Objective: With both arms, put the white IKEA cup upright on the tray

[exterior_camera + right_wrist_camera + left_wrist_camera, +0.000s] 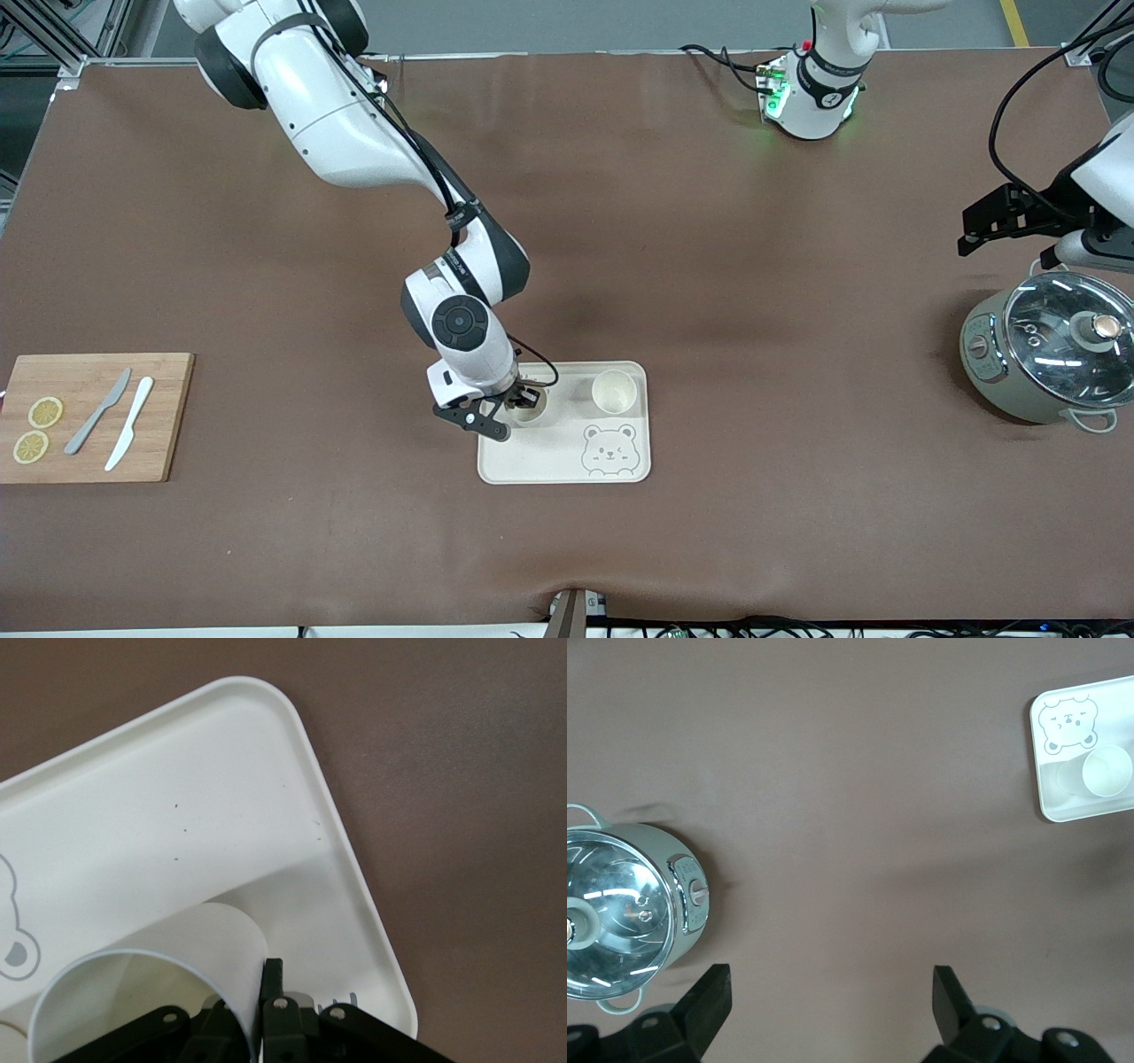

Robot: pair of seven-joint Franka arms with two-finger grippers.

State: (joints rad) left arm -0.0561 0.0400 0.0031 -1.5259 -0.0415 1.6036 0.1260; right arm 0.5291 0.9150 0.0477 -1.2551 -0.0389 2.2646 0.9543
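The right gripper (524, 403) pinches one cup's (151, 983) wall, holding it upright on the tray (532, 465) beside a second cup (614, 391); a good release means opening fully and lifting straight up, so the rim isn't dragged. The left gripper (828, 1001) waits open near the pot (1050, 346), clear of the tray, and a cutting board (164, 416) lies well apart.

You had a cream tray (620, 474) with a grey bear face (609, 447), two white cups (614, 391), a brown table (709, 266), a pale wooden board (159, 416) bearing yellow lemon slices (44, 412), and a grey-green pot (1001, 372).
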